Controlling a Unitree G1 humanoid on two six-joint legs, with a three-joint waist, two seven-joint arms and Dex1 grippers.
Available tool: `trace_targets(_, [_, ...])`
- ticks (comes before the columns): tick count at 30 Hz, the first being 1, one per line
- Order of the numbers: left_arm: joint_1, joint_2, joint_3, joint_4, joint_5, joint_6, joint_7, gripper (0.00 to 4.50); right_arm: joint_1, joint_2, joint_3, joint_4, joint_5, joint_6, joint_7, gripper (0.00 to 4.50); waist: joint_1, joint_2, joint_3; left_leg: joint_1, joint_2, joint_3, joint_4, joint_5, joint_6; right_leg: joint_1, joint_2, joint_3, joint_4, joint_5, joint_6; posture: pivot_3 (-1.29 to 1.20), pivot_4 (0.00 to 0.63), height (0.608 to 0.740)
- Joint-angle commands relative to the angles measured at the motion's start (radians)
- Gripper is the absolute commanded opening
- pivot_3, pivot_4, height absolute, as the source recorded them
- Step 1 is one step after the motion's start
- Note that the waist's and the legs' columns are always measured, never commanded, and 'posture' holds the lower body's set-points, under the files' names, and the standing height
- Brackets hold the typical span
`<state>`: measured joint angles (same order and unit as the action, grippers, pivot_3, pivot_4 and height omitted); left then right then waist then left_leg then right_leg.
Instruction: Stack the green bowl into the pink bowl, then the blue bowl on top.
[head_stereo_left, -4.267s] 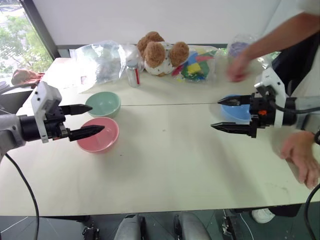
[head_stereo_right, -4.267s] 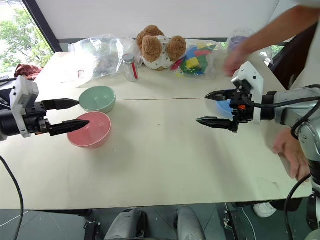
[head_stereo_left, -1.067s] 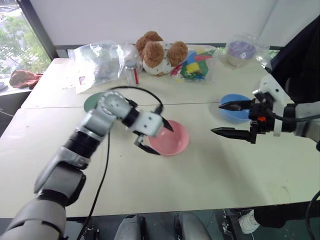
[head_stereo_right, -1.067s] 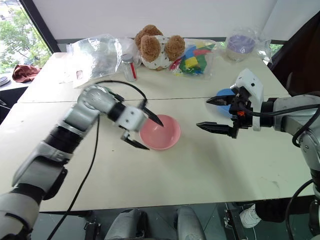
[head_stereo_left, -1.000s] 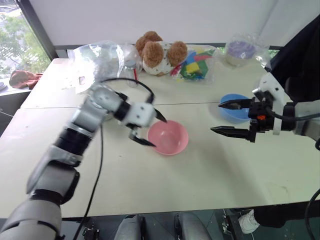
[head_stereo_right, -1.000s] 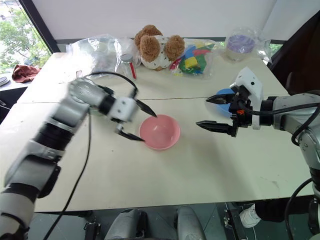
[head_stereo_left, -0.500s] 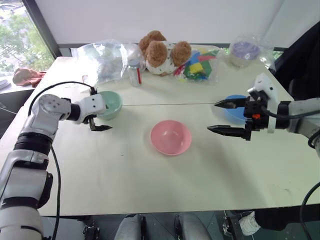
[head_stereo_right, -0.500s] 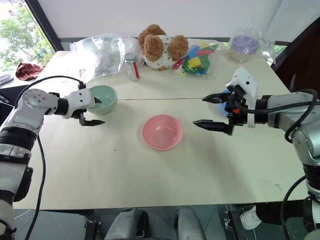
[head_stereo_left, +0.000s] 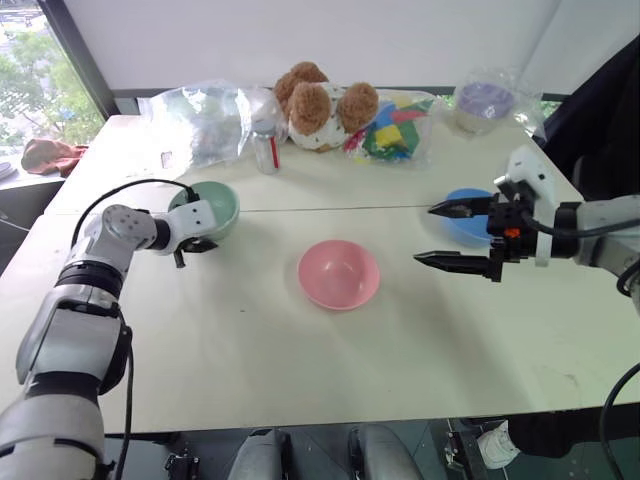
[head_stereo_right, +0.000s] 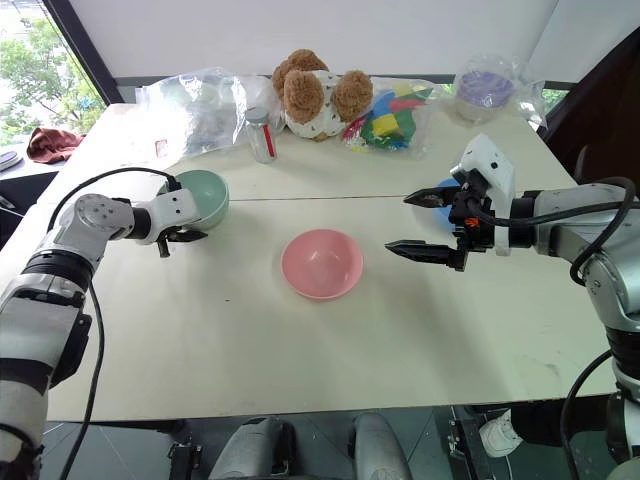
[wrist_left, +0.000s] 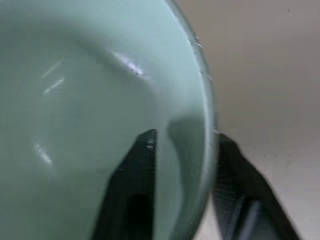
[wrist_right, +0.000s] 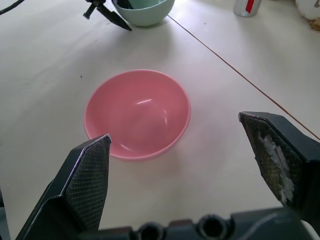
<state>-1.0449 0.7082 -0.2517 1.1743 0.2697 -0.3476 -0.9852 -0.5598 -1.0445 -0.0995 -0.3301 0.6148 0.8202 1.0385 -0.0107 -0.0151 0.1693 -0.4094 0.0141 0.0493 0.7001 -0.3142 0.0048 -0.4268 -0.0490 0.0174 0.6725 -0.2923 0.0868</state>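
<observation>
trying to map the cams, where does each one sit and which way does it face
Head eye views: high up, facing forward and down over the table; both arms show, left gripper closing on the green bowl.
Left wrist view: along its fingers astride the green bowl's rim.
Right wrist view: between the open right gripper fingers at the pink bowl.
Shared: the green bowl shows in every view.

green bowl (wrist_left: 85, 100): pale mint, smooth inside with small glints of light; its rim curves from 12 o'clock round to 5 o'clock.
left gripper (wrist_left: 182, 150): closing across the bowl's wall at 5 o'clock.
inner finger (wrist_left: 132, 190): black, lies inside the bowl, clear of the wall.
outer finger (wrist_left: 240, 190): black, sits outside the rim, close to the wall.
table (wrist_left: 265, 70): plain light surface, seen past the rim from 1 to 4 o'clock.
</observation>
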Motion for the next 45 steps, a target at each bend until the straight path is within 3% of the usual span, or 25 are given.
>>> trace_targets(1, [-0.047,0.007,0.013,-0.012,-0.018,-0.013,-0.085,0.01,-0.009,-0.022,-0.047,-0.028,0.011,-0.007,0.001,4.50,0.001,0.001,-0.001,0.000,0.000,0.000,0.000,0.000,0.000,0.000,0.000,0.000,0.000,0.000,0.000,0.00,0.150,0.740])
trace_targets(7, [-0.137,-0.051,0.037,-0.106,-0.110,-0.054,-0.331,0.01,-0.001,-0.030,-0.060,-0.019,0.000,-0.017,0.001,4.50,0.007,0.000,0.000,0.000,-0.001,0.000,0.000,0.000,0.000,0.000,0.001,0.000,0.000,0.000,0.000,0.00,0.150,0.740])
trace_targets(10, [-0.167,-0.154,0.017,-0.292,-0.231,-0.025,-0.554,0.01,0.017,-0.041,-0.083,-0.031,0.000,-0.007,-0.008,4.50,0.025,0.000,0.000,-0.001,-0.001,0.001,0.000,0.000,0.000,0.000,0.000,0.000,-0.002,0.000,0.000,0.00,0.150,0.740])
trace_targets(12, [-0.160,-0.192,-0.019,-0.394,-0.282,-0.007,-0.619,0.01,0.027,-0.046,-0.097,-0.039,0.006,0.000,-0.015,4.50,0.026,0.000,0.000,-0.001,-0.002,0.000,0.001,0.000,-0.001,0.000,0.000,0.000,-0.002,0.000,0.000,0.00,0.150,0.740])
trace_targets(21, [-0.155,-0.154,-0.385,-0.664,-0.501,-0.024,-0.629,0.01,0.133,-0.057,-0.215,-0.128,0.040,0.062,-0.071,4.50,-0.004,0.000,0.000,0.001,0.001,0.000,0.000,0.000,0.000,0.000,0.001,0.004,0.001,0.000,0.000,0.00,0.150,0.740])
trace_targets(31, [-0.203,-0.071,-0.577,-0.675,-0.540,-0.091,-0.629,0.01,0.205,-0.055,-0.288,-0.203,0.087,0.110,-0.125,4.50,0.002,0.000,0.000,0.001,0.000,0.000,0.001,0.000,0.000,0.000,0.003,0.005,0.002,0.000,0.000,0.00,0.150,0.740])
trace_targets(35, [-0.199,-0.074,-0.578,-0.654,-0.517,-0.117,-0.629,1.59,0.204,-0.056,-0.286,-0.202,0.095,0.109,-0.134,4.50,0.000,0.000,0.000,0.001,0.000,0.000,0.001,0.000,0.000,0.000,0.003,0.005,0.002,0.000,0.000,0.00,0.150,0.740])
trace_targets(40, [-0.191,-0.080,-0.517,-0.662,-0.538,-0.078,-0.629,4.23,0.201,-0.058,-0.275,-0.193,0.098,0.101,-0.137,4.50,0.000,0.000,0.000,0.001,0.000,0.000,0.001,0.000,0.000,0.000,0.003,0.005,0.002,0.000,0.000,0.00,0.150,0.740])
trace_targets(41, [-0.193,-0.074,-0.489,-0.671,-0.560,-0.051,-0.629,4.41,0.203,-0.059,-0.269,-0.189,0.094,0.097,-0.134,4.50,0.000,0.000,0.000,0.001,0.000,0.000,0.001,0.000,0.000,0.000,0.003,0.005,0.002,0.000,0.000,0.00,0.150,0.740])
trace_targets(45, [-0.192,-0.068,-0.337,-0.681,-0.604,0.077,-0.628,4.41,0.204,-0.056,-0.235,-0.169,0.068,0.075,-0.135,4.50,-0.001,0.000,0.000,0.001,0.000,0.000,0.001,0.000,0.000,0.000,0.003,0.005,0.002,0.000,0.000,0.00,0.150,0.740])
